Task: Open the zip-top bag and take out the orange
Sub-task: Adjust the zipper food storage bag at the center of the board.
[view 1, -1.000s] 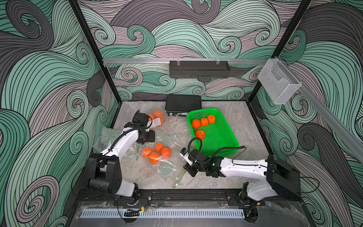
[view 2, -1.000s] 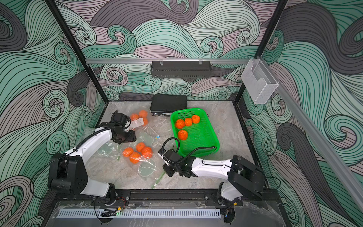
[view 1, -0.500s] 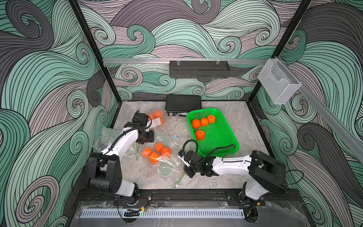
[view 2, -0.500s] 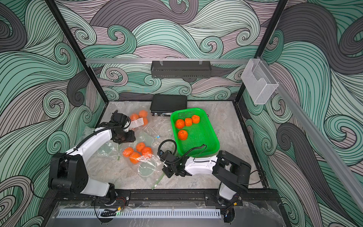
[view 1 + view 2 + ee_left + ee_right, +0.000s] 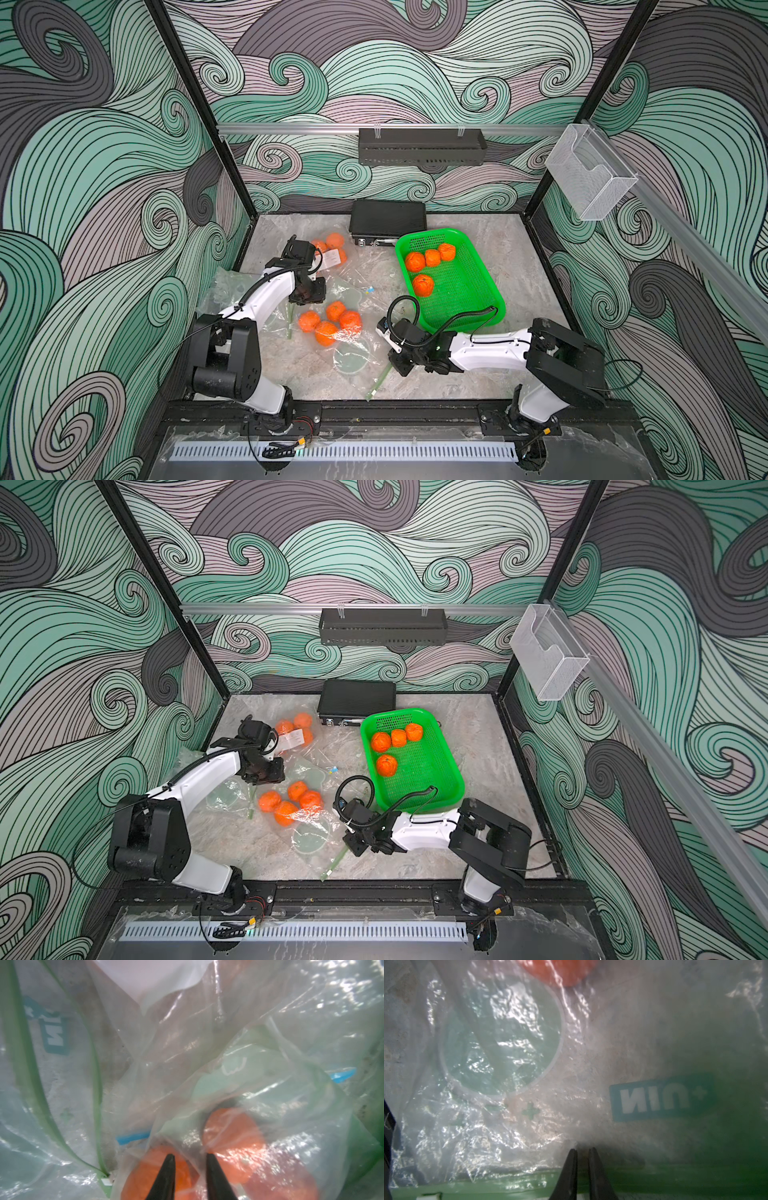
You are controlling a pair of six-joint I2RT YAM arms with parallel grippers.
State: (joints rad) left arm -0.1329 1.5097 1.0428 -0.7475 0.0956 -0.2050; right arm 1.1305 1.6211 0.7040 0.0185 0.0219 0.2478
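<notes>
The clear zip-top bag (image 5: 353,357) (image 5: 309,839) lies mid-table with several oranges (image 5: 332,322) (image 5: 291,802) inside. My left gripper (image 5: 307,295) (image 5: 266,776) sits at the bag's far end. In the left wrist view the left gripper (image 5: 190,1157) is closing on a fold of film, over two oranges (image 5: 230,1136) under the plastic. My right gripper (image 5: 397,365) (image 5: 353,846) is at the bag's near corner. Its right wrist view shows the gripper (image 5: 582,1150) shut on film beside the green zip strip (image 5: 488,1186), with one orange (image 5: 562,970) beyond.
A green basket (image 5: 461,286) (image 5: 424,766) holding several oranges stands just behind my right arm. A second bag of oranges (image 5: 332,249) lies at the back left, and empty bags (image 5: 232,286) lie by the left wall. A black box (image 5: 388,218) sits at the back.
The left gripper is closing toward the bag film. The right gripper's jaws narrowed onto the bag's edge, and the right arm's elbow drew in toward the bag.
</notes>
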